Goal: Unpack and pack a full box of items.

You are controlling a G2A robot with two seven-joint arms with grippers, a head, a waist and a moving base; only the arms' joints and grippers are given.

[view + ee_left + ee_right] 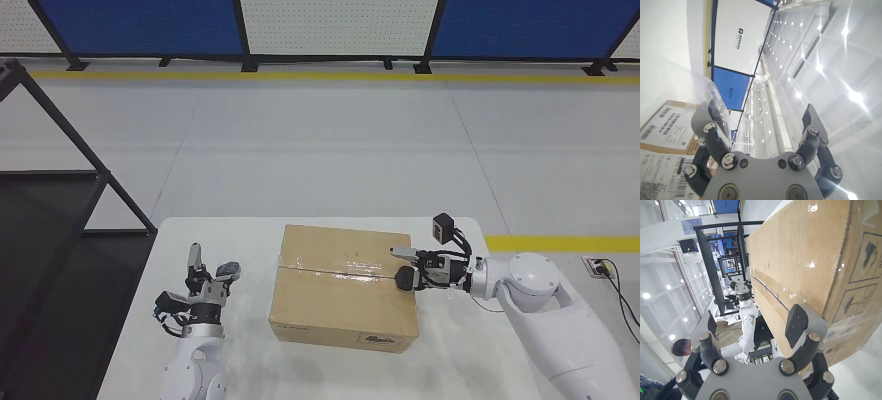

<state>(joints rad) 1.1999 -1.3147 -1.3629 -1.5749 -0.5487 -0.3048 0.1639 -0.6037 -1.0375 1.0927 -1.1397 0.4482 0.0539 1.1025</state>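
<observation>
A closed cardboard box, taped along its top seam, sits in the middle of the white table. My right gripper is at the box's right end by the seam. In the right wrist view the right gripper is open, and one finger pad lies close against the top of the box near the tape. My left gripper stands left of the box and points upward. It is open, with a scrap of clear film at one fingertip. The labelled side of the box is beside it.
A dark metal rack stands off the table's left side. Bare table lies to the left of the box and in a strip behind it. Blue and white partition panels line the far floor. My left arm shows beyond the box.
</observation>
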